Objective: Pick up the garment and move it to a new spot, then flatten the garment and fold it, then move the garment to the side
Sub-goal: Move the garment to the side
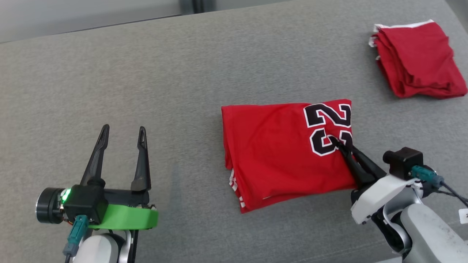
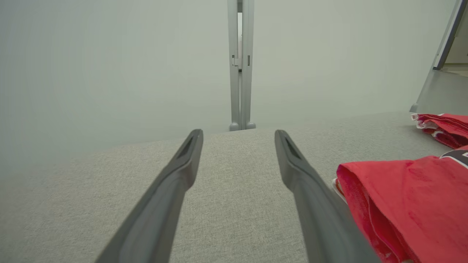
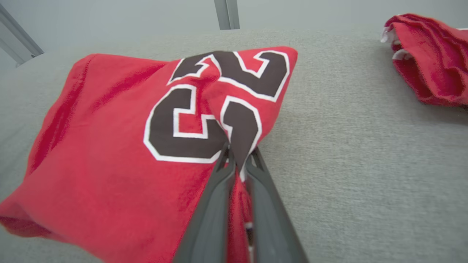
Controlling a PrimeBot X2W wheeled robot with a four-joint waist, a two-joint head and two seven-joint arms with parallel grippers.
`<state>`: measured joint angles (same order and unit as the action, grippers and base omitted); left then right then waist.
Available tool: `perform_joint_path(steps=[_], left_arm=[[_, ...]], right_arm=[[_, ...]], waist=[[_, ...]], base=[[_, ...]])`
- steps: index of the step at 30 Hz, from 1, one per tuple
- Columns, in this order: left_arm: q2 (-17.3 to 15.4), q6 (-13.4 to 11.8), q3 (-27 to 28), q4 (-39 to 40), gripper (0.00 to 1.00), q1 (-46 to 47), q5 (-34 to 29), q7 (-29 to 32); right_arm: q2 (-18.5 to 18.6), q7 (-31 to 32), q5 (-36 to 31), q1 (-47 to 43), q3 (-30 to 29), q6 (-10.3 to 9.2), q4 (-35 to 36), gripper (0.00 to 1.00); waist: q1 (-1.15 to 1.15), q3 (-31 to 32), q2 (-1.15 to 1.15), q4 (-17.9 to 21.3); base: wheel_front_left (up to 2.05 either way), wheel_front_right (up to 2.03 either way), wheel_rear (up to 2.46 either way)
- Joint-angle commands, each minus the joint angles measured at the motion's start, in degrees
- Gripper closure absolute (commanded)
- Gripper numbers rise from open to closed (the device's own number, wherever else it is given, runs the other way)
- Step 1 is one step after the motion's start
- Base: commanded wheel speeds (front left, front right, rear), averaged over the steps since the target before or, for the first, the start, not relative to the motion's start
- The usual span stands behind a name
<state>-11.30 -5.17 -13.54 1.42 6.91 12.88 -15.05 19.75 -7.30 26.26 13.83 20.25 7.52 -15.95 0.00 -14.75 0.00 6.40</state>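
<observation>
The garment (image 1: 278, 149) is a red jersey with black, white-edged numbers, folded into a rectangle on the grey table (image 1: 182, 73). My right gripper (image 1: 340, 144) is shut on the garment's right edge, pinching a ridge of cloth at the numbers. The right wrist view shows the fingers (image 3: 219, 193) closed on the garment (image 3: 120, 146), with the fabric drawn up into a peak at the tips of the right gripper (image 3: 236, 155). My left gripper (image 1: 122, 133) stands open at the lower left, well clear of the garment. Between the spread fingers (image 2: 175, 175) of the left gripper (image 2: 237, 137) there is nothing, and the garment's folded edge (image 2: 402, 204) lies to their right.
A second folded red cloth (image 1: 416, 60) lies at the table's far right corner, seen too as red cloth (image 3: 431, 58) and red cloth (image 2: 444, 126). The table's far edge (image 1: 109, 25) meets a pale wall with a grey post (image 2: 240, 65).
</observation>
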Motion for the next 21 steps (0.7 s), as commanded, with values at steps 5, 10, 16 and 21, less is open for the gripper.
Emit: perform_joint_path(steps=[5,10,16,21], left_arm=[[-1.0,1.3,-1.7,1.2,0.00,3.6,-1.6,0.7],[-2.0,2.3,-3.1,2.9,0.00,6.8,-2.9,2.0],[-3.5,3.0,-2.9,5.4,0.00,10.7,-4.1,3.5],[-4.3,3.7,-3.5,6.9,0.00,14.0,-4.8,4.1]], right_arm=[[1.2,0.1,1.2,5.5,-1.8,-0.07,0.3,1.00],[3.5,-0.2,2.4,13.2,-2.8,-0.06,-2.0,1.00],[7.5,-1.1,4.6,24.0,-5.6,-0.07,-6.1,1.00],[12.8,-1.8,6.2,31.3,-9.9,-0.07,-10.5,1.00]], waist=[[0.00,-3.3,0.00,10.1],[0.00,-7.6,0.00,10.0],[0.00,-14.4,0.00,8.7],[0.00,-19.8,0.00,6.9]], base=[[0.00,0.00,0.00],[0.00,0.00,0.00],[0.00,0.00,0.00],[0.00,0.00,0.00]])
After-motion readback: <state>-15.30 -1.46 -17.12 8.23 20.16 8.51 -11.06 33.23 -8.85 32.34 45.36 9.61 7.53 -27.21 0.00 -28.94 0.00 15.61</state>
